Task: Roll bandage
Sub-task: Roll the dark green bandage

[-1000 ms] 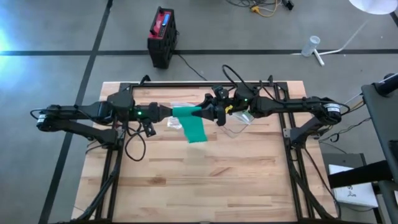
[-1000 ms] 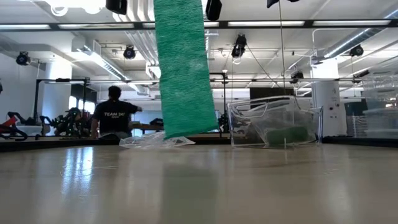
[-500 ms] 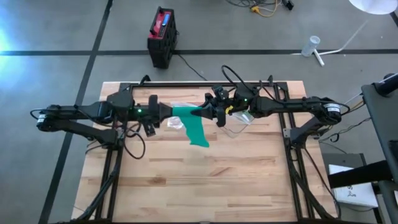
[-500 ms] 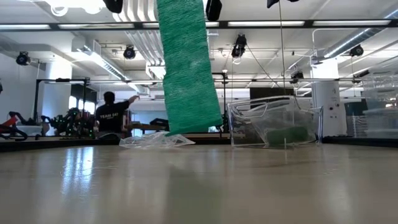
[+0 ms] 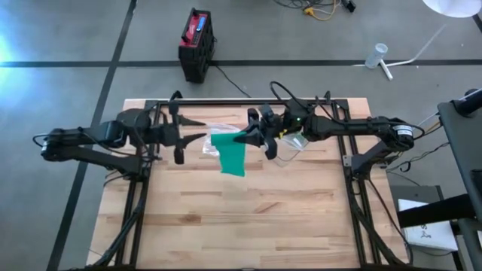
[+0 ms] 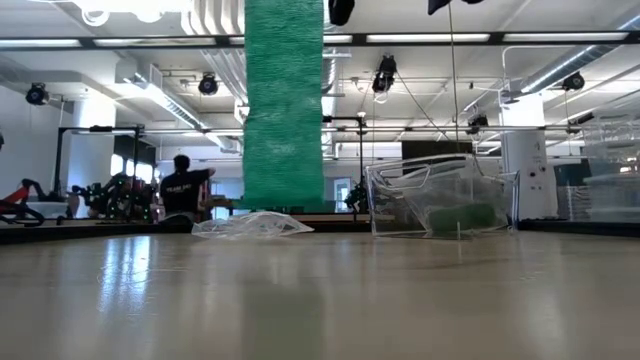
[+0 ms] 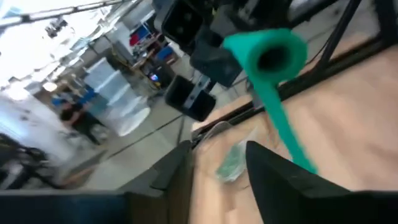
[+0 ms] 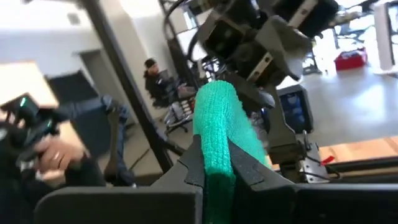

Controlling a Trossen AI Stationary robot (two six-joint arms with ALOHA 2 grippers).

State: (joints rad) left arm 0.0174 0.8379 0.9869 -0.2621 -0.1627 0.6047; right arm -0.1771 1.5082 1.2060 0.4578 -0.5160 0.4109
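Your wooden table [image 5: 248, 218] carries both arms reaching inward along its far half, and between them, raised off the surface, is the green bandage [image 5: 232, 153]: its rolled end runs roughly along the line joining the two grippers, and a loose tail hangs down from it toward the table, reading as a straight vertical strip in the low view. Your right gripper [image 5: 254, 137] is closed on the rolled end, its fingers pinching the green roll from both sides in its wrist view, so the bandage is carried by that arm alone. Your left gripper [image 5: 197, 138] sits just beside the other end of the roll, apart from it, jaws parted and holding nothing; from its wrist view you look down the roll's open core. Judging by this, the next turn depends on the left claw coming straight in along that axis to retake the free end. Further back rest a clear plastic container [image 6: 440, 208] with something green inside and a crumpled plastic wrapper [image 6: 252, 226], both clear of the hanging tail.
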